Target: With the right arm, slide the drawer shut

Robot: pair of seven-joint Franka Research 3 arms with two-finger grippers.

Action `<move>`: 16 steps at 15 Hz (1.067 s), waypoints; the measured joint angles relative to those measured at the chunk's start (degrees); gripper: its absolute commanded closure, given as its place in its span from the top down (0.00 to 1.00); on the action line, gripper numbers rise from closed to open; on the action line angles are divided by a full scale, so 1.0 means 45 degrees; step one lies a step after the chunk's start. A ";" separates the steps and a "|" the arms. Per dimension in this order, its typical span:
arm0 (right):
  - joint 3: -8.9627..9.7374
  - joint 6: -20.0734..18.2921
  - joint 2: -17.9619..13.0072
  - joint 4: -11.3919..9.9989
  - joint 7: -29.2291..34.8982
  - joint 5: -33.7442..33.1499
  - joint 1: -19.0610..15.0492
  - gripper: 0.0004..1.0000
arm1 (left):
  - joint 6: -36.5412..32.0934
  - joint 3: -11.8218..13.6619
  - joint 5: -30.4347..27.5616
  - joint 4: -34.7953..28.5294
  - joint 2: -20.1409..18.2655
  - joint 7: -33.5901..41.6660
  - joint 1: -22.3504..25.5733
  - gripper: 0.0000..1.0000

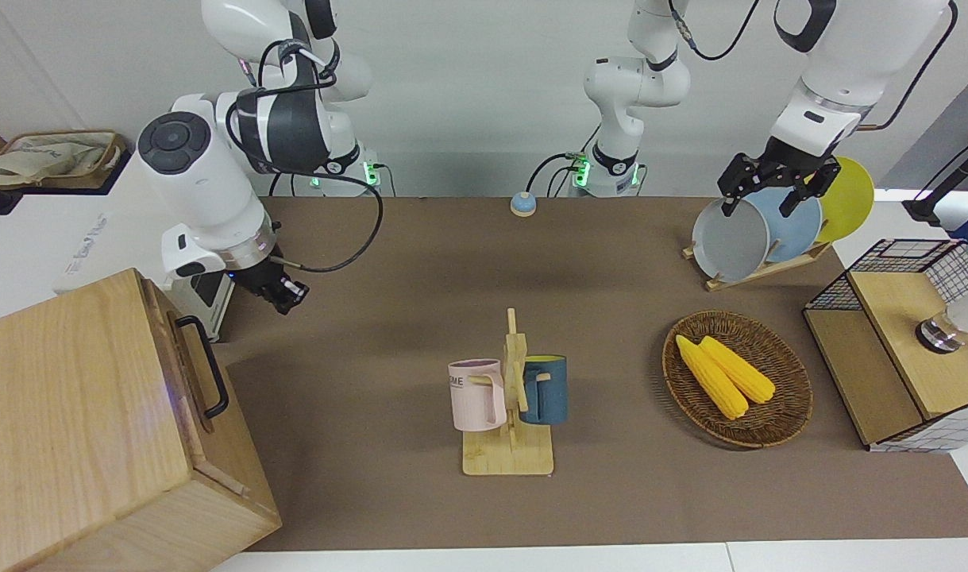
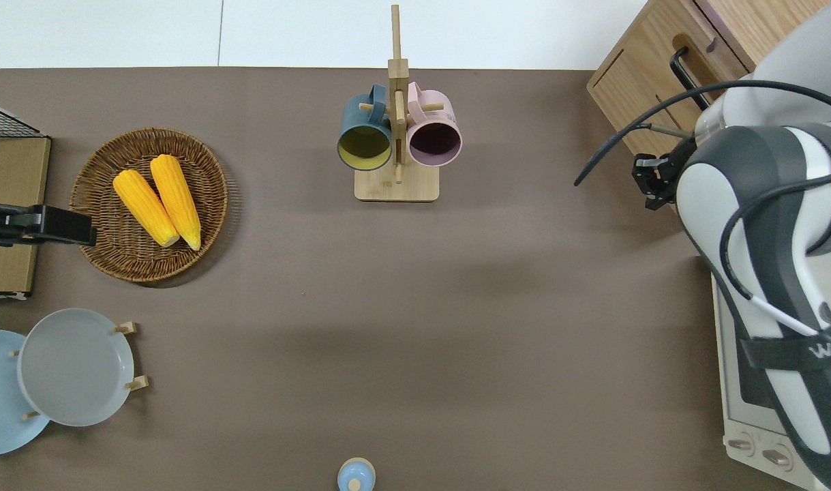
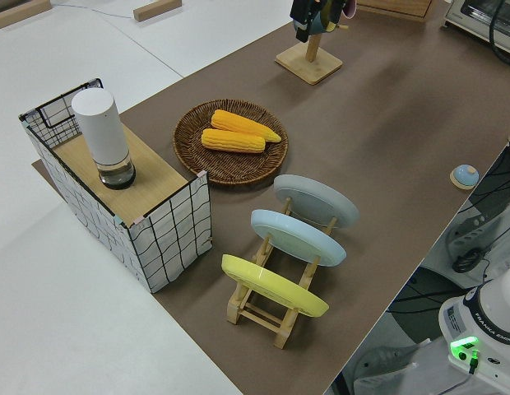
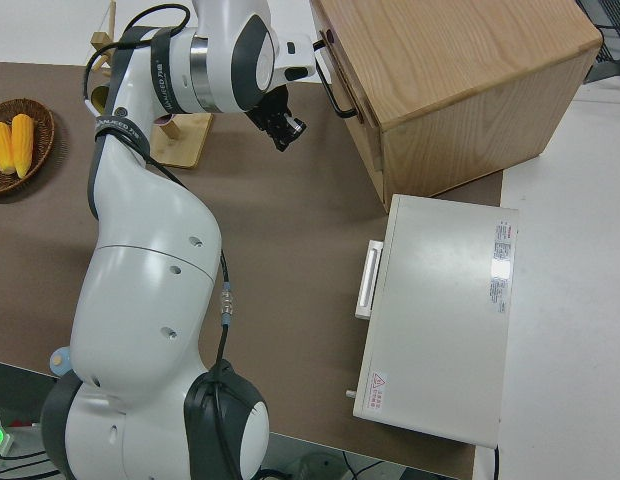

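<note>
The drawer (image 1: pixel 188 373) sits in the pale wood cabinet (image 1: pixel 71 429) at the right arm's end of the bench (image 1: pixel 420 262), its front nearly flush with the cabinet face, judging from the front view. I hold the right gripper (image 1: pixel 287 297) near the black bar handle (image 1: pixel 207 367) but apart from it; its jaws are clenched. I expect stiff, smooth-grained wood running on guides: light to move, unlikely to deform. I would press the flat front panel beside the rigid metal bar instead of grasping. The left arm is parked.
</note>
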 measured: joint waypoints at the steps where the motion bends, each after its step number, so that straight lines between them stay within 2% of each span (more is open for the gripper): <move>1: -0.0013 -0.0143 -0.0296 -0.0145 -0.0477 0.0000 0.0049 0.00 | 0.0000 0.0000 0.0000 0.0000 0.0000 0.0000 0.0000 1.00; 3: -0.0039 -0.0205 -0.0934 -0.0633 -0.1421 -0.0001 0.0059 0.00 | 0.0000 0.0000 0.0000 0.0000 0.0000 0.0000 0.0000 1.00; 8: -0.0468 0.0094 -0.2352 -0.2006 -0.3762 -0.0128 0.0105 0.00 | 0.0000 0.0000 0.0000 0.0000 0.0000 0.0000 0.0000 1.00; 11: -0.1008 0.0770 -0.3025 -0.2954 -0.4237 -0.0268 0.0691 0.00 | 0.0000 0.0000 0.0000 0.0000 0.0000 0.0000 0.0000 1.00; 13: -0.1092 0.1068 -0.3449 -0.3533 -0.4295 -0.0436 0.0867 0.00 | 0.0000 0.0000 0.0000 0.0000 0.0000 0.0000 0.0000 1.00; 16: -0.1097 0.1310 -0.3935 -0.4076 -0.4568 -0.0806 0.0916 0.00 | 0.0000 0.0000 0.0000 0.0000 0.0000 0.0000 0.0000 1.00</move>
